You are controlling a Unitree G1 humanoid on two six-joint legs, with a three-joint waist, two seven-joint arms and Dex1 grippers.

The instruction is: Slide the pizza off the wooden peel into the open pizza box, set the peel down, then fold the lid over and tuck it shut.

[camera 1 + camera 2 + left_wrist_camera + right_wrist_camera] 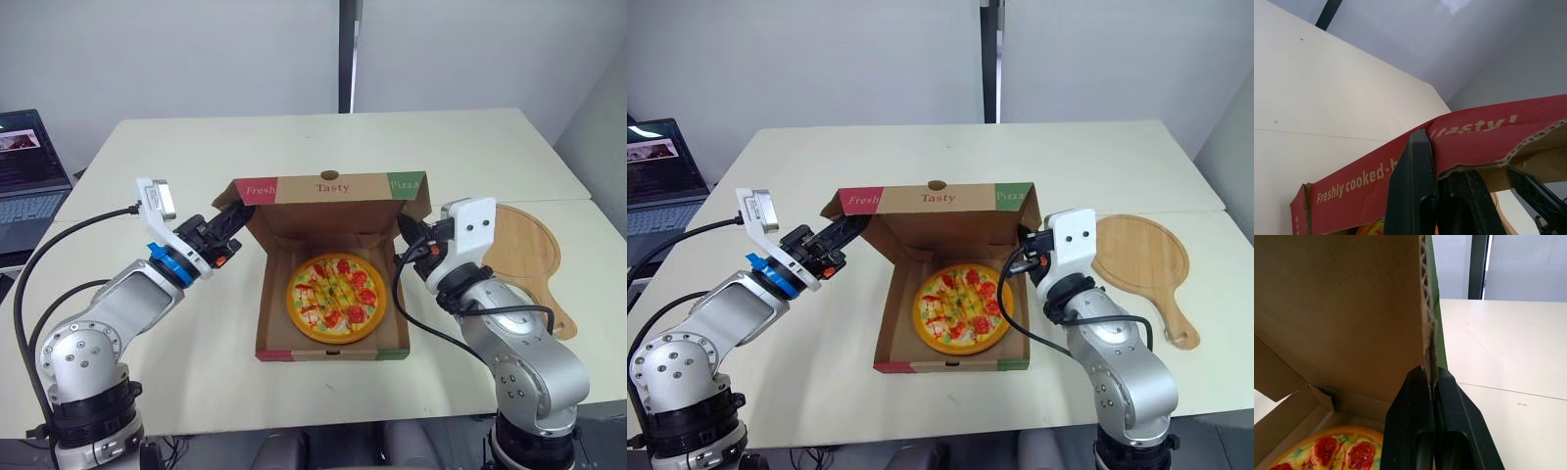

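The pizza (336, 297) lies flat inside the open cardboard box (333, 345) at the table's middle. The lid (331, 185) is raised and tilted forward over the box, its front strip reading "Fresh Tasty Pizza". My left gripper (236, 212) is shut on the lid's left edge; its fingers (1415, 186) pinch the red printed strip. My right gripper (403, 226) is shut on the lid's right edge, with the fingers (1420, 431) clamping the cardboard's cut edge. The wooden peel (524, 259) lies flat on the table to the right of the box, empty.
A laptop (27, 181) sits open on a side surface at the far left. The white table (323, 142) stretches behind the box, and a seam splits it on the right near the peel.
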